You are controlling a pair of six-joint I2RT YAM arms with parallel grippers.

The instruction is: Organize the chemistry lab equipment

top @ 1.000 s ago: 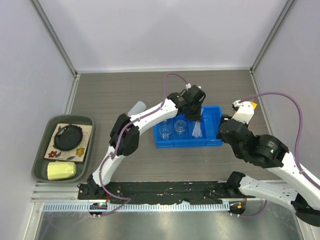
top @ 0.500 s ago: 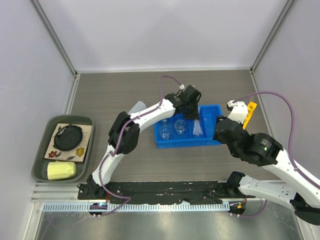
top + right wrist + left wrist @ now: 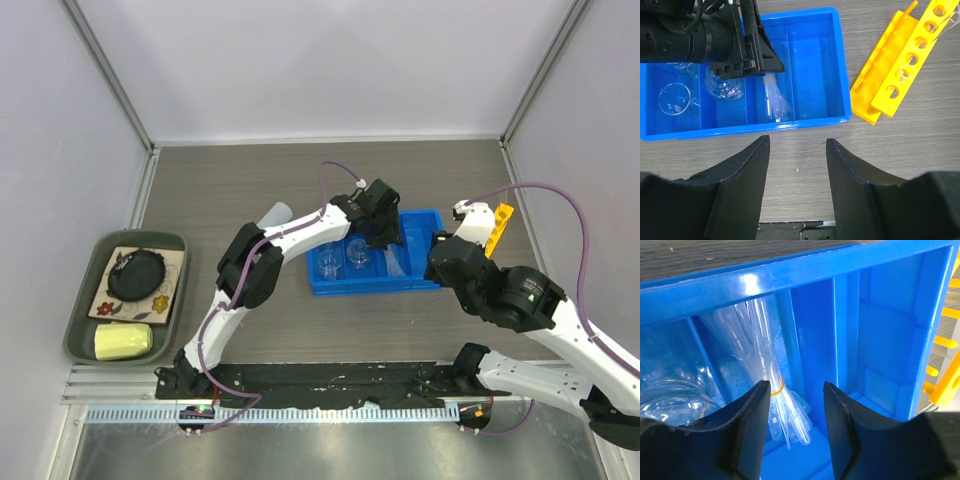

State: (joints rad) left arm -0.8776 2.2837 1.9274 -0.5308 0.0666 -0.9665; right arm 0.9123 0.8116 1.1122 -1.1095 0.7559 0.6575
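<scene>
Left tool (image 3: 795, 402): jaws parted, gripping nothing, right over the pipette bundle (image 3: 765, 340) in the blue bin (image 3: 790, 280).
Right tool (image 3: 797, 145): fingers apart, empty, above the surface.
Yellow rack (image 3: 900, 65): beside the bin.

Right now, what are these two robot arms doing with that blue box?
They are sorting lab gear into the blue bin. The left gripper hangs over the bin with its jaws apart, above a bundle of thin clear tubes lying in one compartment. Glass beakers sit in the compartments beside it. The right gripper hovers open and empty near the bin, and the yellow rack lies on the table just outside it.
</scene>
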